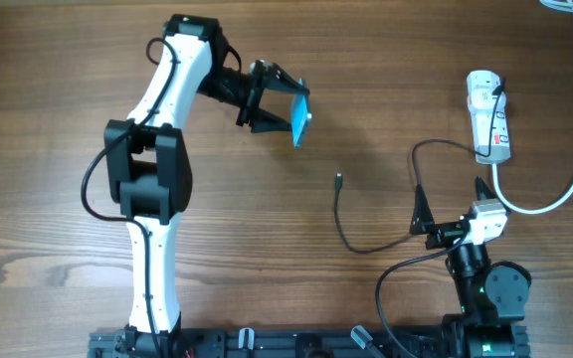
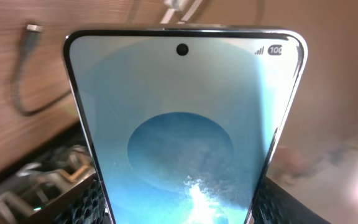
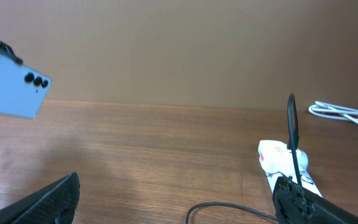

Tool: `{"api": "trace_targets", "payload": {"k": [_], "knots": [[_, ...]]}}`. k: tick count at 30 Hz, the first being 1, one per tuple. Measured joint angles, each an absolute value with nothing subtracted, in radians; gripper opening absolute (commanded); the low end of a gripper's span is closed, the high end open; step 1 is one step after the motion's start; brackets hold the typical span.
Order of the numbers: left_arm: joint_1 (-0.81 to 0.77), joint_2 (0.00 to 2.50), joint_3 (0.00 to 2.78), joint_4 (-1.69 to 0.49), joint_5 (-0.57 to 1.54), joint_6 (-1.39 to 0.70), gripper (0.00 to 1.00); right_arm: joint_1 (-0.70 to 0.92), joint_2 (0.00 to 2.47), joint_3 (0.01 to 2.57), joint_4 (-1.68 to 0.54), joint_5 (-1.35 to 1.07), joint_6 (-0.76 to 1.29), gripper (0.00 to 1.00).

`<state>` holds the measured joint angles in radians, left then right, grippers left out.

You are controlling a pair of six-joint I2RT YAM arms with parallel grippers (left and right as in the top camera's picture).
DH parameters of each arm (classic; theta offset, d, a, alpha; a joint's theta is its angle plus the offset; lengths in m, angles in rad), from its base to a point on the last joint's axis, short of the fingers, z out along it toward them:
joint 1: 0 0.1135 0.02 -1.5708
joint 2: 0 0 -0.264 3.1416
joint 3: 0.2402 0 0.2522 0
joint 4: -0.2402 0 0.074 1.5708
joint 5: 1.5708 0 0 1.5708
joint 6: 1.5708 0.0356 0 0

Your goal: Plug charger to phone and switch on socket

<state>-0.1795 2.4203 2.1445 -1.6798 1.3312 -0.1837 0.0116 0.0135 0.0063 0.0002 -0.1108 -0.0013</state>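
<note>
My left gripper [image 1: 279, 107] is shut on the phone [image 1: 302, 117] and holds it tilted above the table at the back centre. In the left wrist view the phone's blue-teal screen [image 2: 182, 124] fills the frame between my fingers. The right wrist view shows its pale blue back [image 3: 11, 84]. The charger's connector tip [image 1: 337, 180] lies free on the table, and its thin black cable [image 1: 351, 244] loops right and up to the plug [image 1: 496, 91] on the white socket [image 1: 487, 124]. The tip also shows in the left wrist view [image 2: 33, 28]. My right gripper [image 1: 453, 204] is open and empty, just below the socket [image 3: 284, 158].
The socket's thick white cord [image 1: 565, 189] curves off to the right and back edge, and also shows in the right wrist view [image 3: 347, 113]. The robot's own black cable [image 1: 386, 288] loops by the right arm's base. The table [image 1: 48, 119] is brown wood.
</note>
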Motion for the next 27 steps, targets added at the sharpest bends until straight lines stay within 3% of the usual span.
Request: {"api": "trace_targets", "payload": {"k": [7, 14, 18, 22, 25, 27], "knots": [[-0.156, 2.420, 2.144, -1.680, 1.462, -0.184, 0.66, 0.012, 0.014, 0.006, 0.041, -0.126, 0.038, 1.00], [-0.156, 2.420, 2.144, -1.680, 1.519, -0.185, 0.66, 0.012, 0.014, 0.006, 0.173, -0.299, 0.581, 1.00], [-0.156, 2.420, 2.144, -1.682, 1.521, -0.185, 0.64, 0.012, 0.014, 0.016, 0.316, -0.385, 0.655, 1.00], [-0.156, 2.420, 2.144, -1.683, 1.522, -0.192, 0.64, 0.012, 0.049, 0.155, 0.098, -0.415, 0.571, 1.00], [-0.156, 2.420, 2.144, -1.683, 1.524, -0.203, 0.64, 0.012, 0.191, 0.390, -0.231, -0.361, 0.431, 1.00], [-0.156, 2.420, 2.144, -1.682, 1.526, -0.211, 0.64, 0.012, 0.329, 0.516, -0.329, -0.327, 0.363, 1.00]]}}
